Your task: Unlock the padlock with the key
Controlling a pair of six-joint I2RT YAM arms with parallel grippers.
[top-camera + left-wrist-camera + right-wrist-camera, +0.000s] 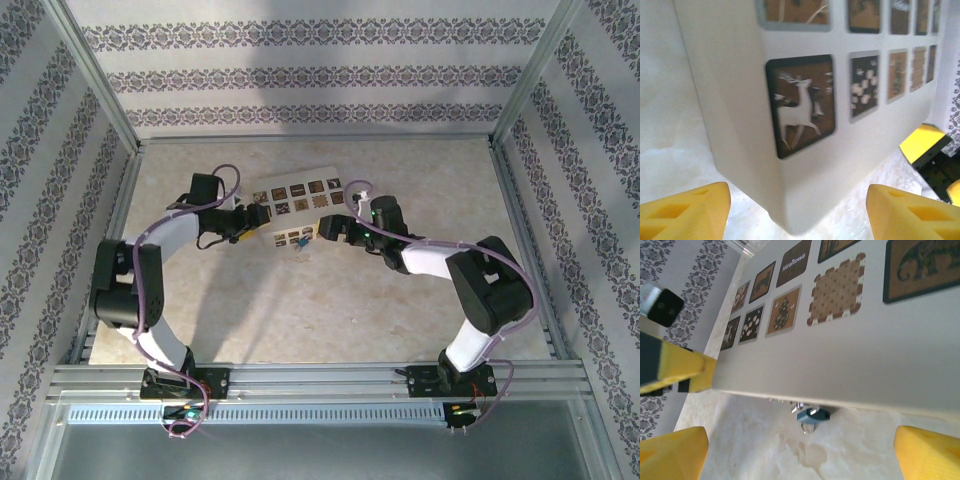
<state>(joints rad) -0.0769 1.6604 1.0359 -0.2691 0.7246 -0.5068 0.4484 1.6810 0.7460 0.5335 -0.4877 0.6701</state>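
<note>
A small blue padlock (812, 414) hangs at the front edge of a white box (840, 360) printed with brown picture tiles. A small metal ring (809, 426) shows just under the padlock; I cannot make out a key. From above, the padlock (300, 242) lies at the box's near edge between both grippers. My left gripper (797, 215) is open, its yellow fingertips (685, 210) spread to either side of the box's near corner (785, 200). My right gripper (800, 455) is open too, facing the padlock from a short distance, with nothing between its fingers.
The box (300, 205) sits mid-table on a pale marbled tabletop (320, 310). Metal frame rails (520, 220) and patterned walls border the table. The other arm's yellow finger (675, 370) shows at the left of the right wrist view.
</note>
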